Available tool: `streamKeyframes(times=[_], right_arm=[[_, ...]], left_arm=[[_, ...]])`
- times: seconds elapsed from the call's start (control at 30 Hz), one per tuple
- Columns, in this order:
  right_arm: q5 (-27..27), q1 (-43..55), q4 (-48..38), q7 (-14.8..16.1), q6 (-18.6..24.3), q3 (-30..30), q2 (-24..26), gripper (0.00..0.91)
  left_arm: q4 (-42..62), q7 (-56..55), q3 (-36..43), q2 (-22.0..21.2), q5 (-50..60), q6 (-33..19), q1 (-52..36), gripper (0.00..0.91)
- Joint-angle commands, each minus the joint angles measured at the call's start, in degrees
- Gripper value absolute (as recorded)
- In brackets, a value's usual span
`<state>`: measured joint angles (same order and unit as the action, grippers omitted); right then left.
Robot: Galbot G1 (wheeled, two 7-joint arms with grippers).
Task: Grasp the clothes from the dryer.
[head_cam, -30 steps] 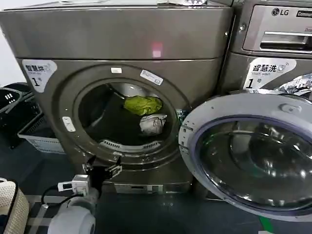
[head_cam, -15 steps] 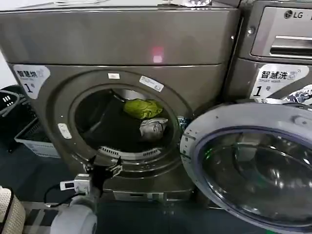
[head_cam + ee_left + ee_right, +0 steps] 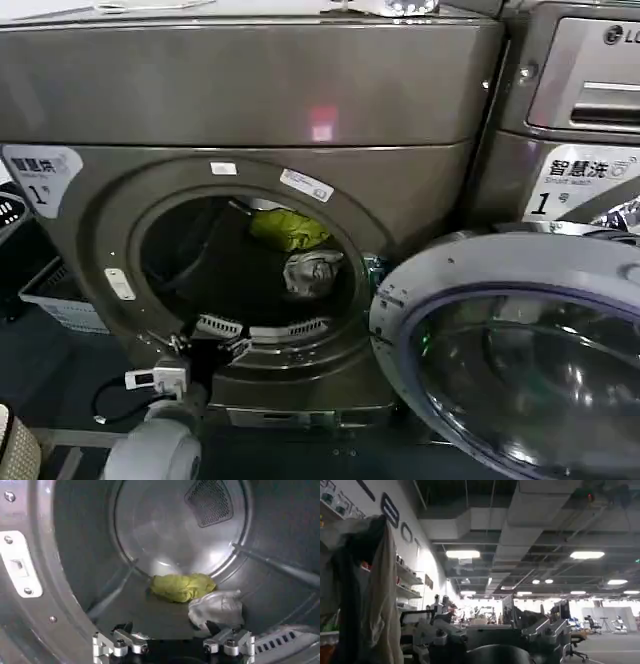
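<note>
The bronze-grey dryer [image 3: 250,80] stands in front of me with its porthole open. In the drum lie the clothes: a lime-green bundle [image 3: 288,229] and, just below it, a white-grey bundle [image 3: 310,272]. My left gripper [image 3: 206,346] hovers at the porthole's lower rim, open and holding nothing. From the left wrist, the lime bundle [image 3: 182,586] and the white-grey one [image 3: 216,609] lie well beyond that open gripper [image 3: 170,628], with the white-grey one still out of the fingertips' reach. My right gripper [image 3: 490,625] points out into the room, open and empty.
The dryer's round glass door [image 3: 520,360] is swung wide open at the right and reaches far out. An LG machine [image 3: 580,90] stands to the right. A pale laundry basket [image 3: 60,300] sits on the floor at the left.
The dryer has grown larger in the head view as I closed in on it. My left gripper stays at the porthole's lower rim. The two bundles have not moved.
</note>
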<state>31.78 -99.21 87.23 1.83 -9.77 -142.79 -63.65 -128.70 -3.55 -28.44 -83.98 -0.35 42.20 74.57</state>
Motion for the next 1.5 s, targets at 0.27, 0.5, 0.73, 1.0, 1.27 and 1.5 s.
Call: streamKeyframes(times=[0.27,0.5,0.73,1.0,1.27,1.5], right_arm=[[0.0,0.1,0.0,0.2,0.0,0.2,-0.2,0.907],[0.0,0.1,0.1,0.3,0.1,0.2,-0.4,0.907],[-0.1,0.1,0.1,1.2,1.6,0.5,-0.6,0.907],[-0.1,0.2,0.6,1.3,1.9,1.3,-1.0,0.907],[0.0,0.6,1.2,1.2,1.7,2.1,-0.9,0.907],[0.0,0.7,1.6,1.2,1.7,2.6,-1.0,0.907]], left_arm=[[0.0,0.7,-0.1,0.0,0.3,2.8,0.1,0.907],[0.0,0.8,-0.1,-0.1,0.3,2.8,0.1,0.907],[1.2,2.0,0.0,-0.1,1.5,2.8,-1.8,0.907],[9.8,1.0,1.4,-1.0,2.5,2.8,-10.7,0.907],[25.9,1.7,2.0,-1.8,2.4,1.3,-25.0,0.907],[38.6,3.2,1.5,-3.2,6.6,-2.9,-33.2,0.907]])
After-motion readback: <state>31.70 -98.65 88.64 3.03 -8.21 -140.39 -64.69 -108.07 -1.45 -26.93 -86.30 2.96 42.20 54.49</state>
